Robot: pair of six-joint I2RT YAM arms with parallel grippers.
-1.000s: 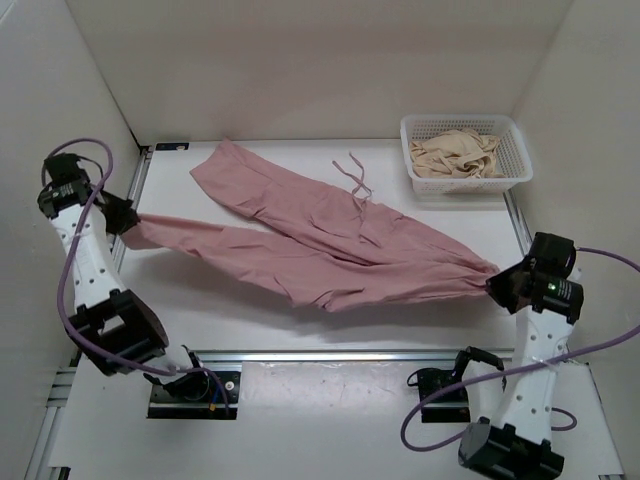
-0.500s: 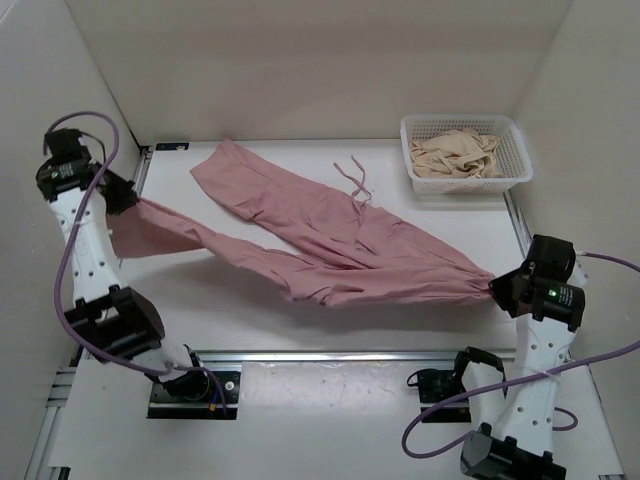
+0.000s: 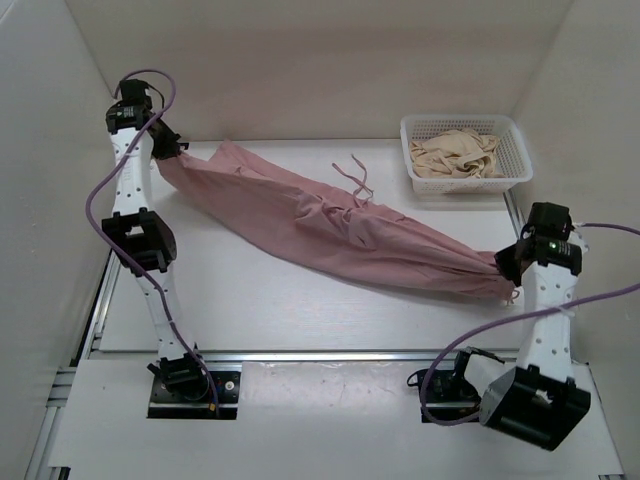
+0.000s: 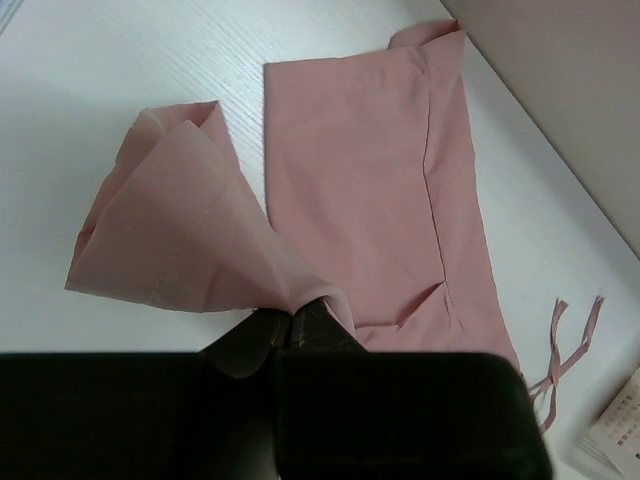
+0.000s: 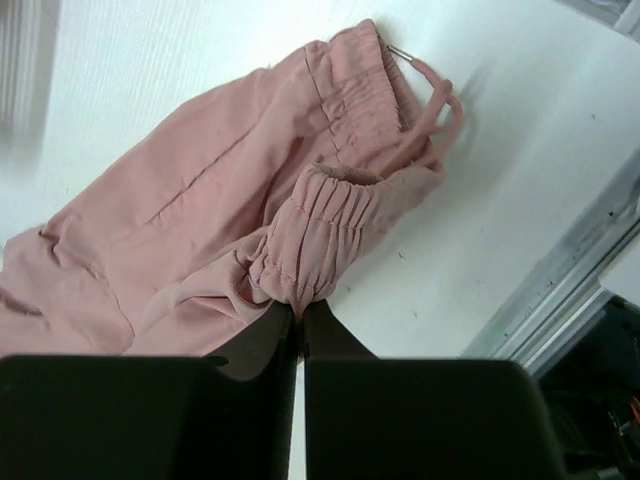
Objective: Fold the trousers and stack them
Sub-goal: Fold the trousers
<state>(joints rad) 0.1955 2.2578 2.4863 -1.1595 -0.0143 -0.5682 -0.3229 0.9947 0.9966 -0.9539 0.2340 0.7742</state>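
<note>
Pink trousers (image 3: 340,225) stretch diagonally across the table from back left to front right, folded lengthwise with one leg over the other. My left gripper (image 3: 168,152) is shut on a leg hem (image 4: 170,245) at the back left, above the other leg (image 4: 370,190). My right gripper (image 3: 507,268) is shut on the elastic waistband (image 5: 315,240) at the front right. The drawstring (image 3: 355,178) trails toward the back and also shows in the left wrist view.
A white basket (image 3: 515,170) at the back right holds beige cloth (image 3: 455,152). White walls close in the back and sides. A metal rail (image 3: 330,355) runs along the table's near edge.
My left gripper has carried the leg hem from the left edge up to the back left corner, laying that leg over the other. My right gripper has shifted slightly back, still holding the waistband.
</note>
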